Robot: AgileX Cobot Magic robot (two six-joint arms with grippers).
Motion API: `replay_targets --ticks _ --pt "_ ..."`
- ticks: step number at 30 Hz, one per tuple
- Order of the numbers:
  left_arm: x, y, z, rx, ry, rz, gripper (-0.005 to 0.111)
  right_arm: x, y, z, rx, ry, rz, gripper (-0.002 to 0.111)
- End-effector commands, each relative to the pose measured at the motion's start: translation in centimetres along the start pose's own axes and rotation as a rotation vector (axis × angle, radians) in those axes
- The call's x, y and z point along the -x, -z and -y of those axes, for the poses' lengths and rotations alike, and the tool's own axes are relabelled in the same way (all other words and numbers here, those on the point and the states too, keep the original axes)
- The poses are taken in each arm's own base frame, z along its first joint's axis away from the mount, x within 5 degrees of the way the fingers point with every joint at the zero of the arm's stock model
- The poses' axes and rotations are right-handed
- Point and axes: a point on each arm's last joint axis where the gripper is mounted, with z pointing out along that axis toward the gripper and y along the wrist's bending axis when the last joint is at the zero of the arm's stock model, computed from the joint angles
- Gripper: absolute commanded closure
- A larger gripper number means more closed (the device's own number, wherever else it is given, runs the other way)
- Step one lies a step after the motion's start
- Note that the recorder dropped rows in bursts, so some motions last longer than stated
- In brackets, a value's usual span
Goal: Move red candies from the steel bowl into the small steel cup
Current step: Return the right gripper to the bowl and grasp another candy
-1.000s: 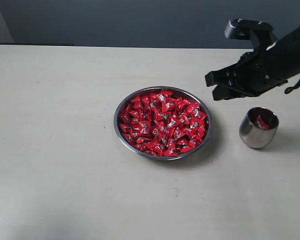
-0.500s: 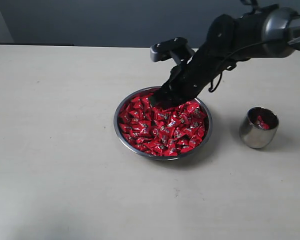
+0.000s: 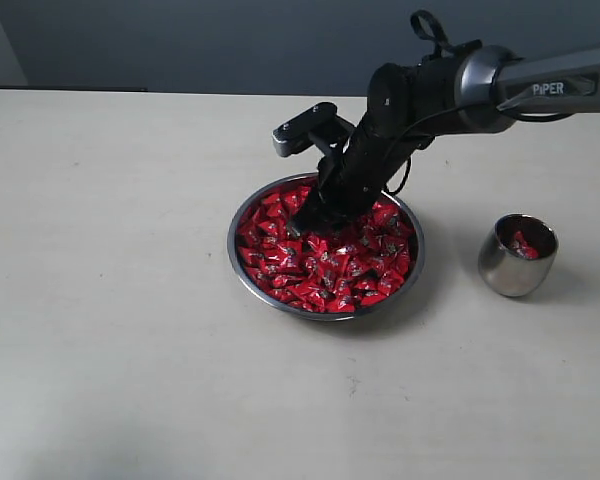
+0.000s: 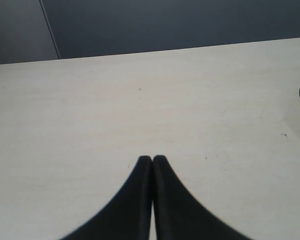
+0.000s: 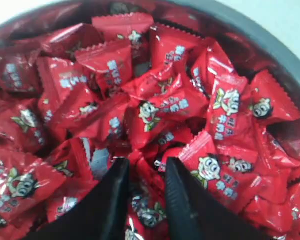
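Jaws of the right gripper (image 5: 146, 167) stand parted with a narrow gap, their smooth black tapered tips pushed down among the red candies (image 5: 160, 110). A fold of red wrapper shows in the gap, but nothing is clamped. In the exterior view this gripper (image 3: 305, 222) enters the steel bowl (image 3: 232, 245) at its far side, the dark arm slanting in from beyond the rim.

Left gripper (image 4: 152, 159): both matte black curved fingers pressed together tip to tip, holding nothing, above the bare table (image 4: 140, 100).

Steel bowl: wide, shallow, round, grey polished metal with a thin rim (image 5: 270, 45). It is heaped nearly to the rim with candies (image 3: 330, 255).

Candies: small glossy red pillow packs, crinkled foil, sawtooth-crimped ends, each printed with a pale cartoon face and pale lettering.

Small steel cup (image 3: 505, 270): rounded, barrel-shaped, mirror-bright, no handle, upright, well apart from the bowl on the right arm's side. One red candy (image 3: 523, 246) lies inside.

Table (image 3: 110, 300): flat, pale cream, matte, faintly speckled.
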Motion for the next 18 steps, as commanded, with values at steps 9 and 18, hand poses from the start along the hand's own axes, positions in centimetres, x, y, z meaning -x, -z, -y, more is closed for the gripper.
replay_targets --ticks 9,18 --pt "0.0 0.0 0.0 0.001 -0.001 0.011 0.106 0.1 0.4 0.3 -0.034 0.028 -0.008 0.109" --pt "0.0 0.0 0.0 0.001 -0.001 0.011 0.106 1.3 4.5 0.0 -0.053 -0.011 0.073 0.109"
